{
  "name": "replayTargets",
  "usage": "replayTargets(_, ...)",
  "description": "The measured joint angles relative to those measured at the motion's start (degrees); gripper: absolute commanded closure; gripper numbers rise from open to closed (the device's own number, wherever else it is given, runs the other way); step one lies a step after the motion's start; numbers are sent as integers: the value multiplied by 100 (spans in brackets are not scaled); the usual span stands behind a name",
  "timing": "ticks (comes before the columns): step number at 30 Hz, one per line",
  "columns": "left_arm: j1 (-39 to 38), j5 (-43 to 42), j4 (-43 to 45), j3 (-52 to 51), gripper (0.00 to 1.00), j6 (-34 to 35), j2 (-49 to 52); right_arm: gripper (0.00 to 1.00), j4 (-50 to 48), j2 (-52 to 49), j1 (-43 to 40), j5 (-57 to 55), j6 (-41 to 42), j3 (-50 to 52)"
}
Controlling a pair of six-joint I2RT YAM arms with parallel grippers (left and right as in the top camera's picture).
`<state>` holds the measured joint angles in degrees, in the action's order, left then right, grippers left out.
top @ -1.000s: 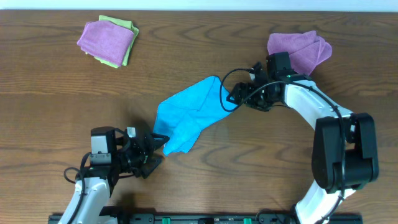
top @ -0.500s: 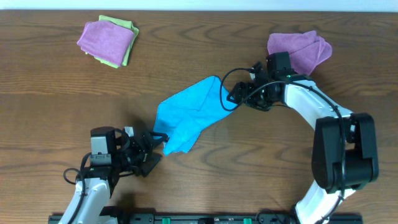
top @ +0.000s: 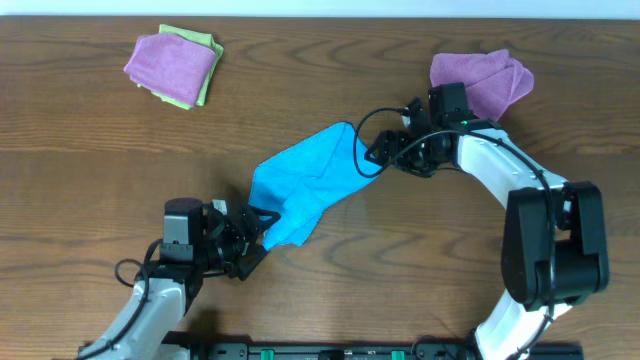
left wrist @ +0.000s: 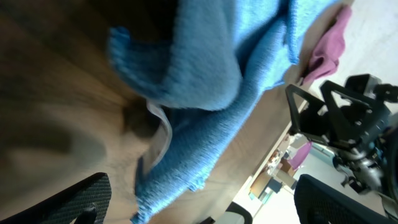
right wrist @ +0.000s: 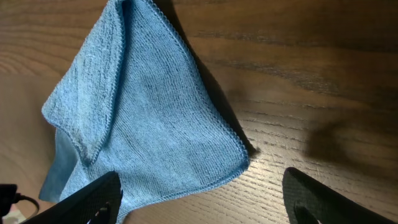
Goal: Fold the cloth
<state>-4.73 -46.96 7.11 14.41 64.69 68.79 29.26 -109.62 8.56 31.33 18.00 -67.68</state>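
Note:
The sky-blue cloth (top: 305, 183) lies crumpled and partly doubled over in the middle of the wooden table. My left gripper (top: 258, 233) is open at the cloth's lower-left corner; in the left wrist view the cloth (left wrist: 205, 81) fills the space just ahead of my open fingers (left wrist: 202, 202), with a pale tag (left wrist: 163, 134) showing. My right gripper (top: 372, 155) is open at the cloth's right edge. In the right wrist view a cloth corner (right wrist: 149, 124) lies between my spread fingers (right wrist: 202, 202), not gripped.
A purple cloth (top: 482, 82) lies at the back right, just behind my right arm. A folded purple cloth (top: 170, 62) on a lime-green cloth (top: 208, 60) sits at the back left.
My left arm has moved right and forward, bringing its open gripper up to the cloth's lower-left corner. The right arm and the cloth have not moved.

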Motion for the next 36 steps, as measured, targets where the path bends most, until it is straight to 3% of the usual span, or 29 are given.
replayTargets(5, -50, 28, 638, -9, 0, 133, 326, 18, 0, 0, 0, 0, 4, 0)
replayTargets(9, -208, 57, 1019, -9, 11, 350, 505, 19, 0, 0, 0, 0, 4, 0)
replayTargets(12, -291, 63, 1086, -9, 30, 483, 575, 19, 0, 0, 0, 0, 4, 0)
replayTargets(13, -299, 66, 1106, -9, 32, 516, 579, 20, -2, 0, 0, 0, 7, 0)
replayTargets(25, -304, -350, 1436, -9, 25, 586, 579, 20, 0, 0, 0, 0, 4, 0)
replayTargets(36, -304, -1016, 1436, -9, 25, 542, 579, 20, 4, 0, 0, 0, 4, 0)
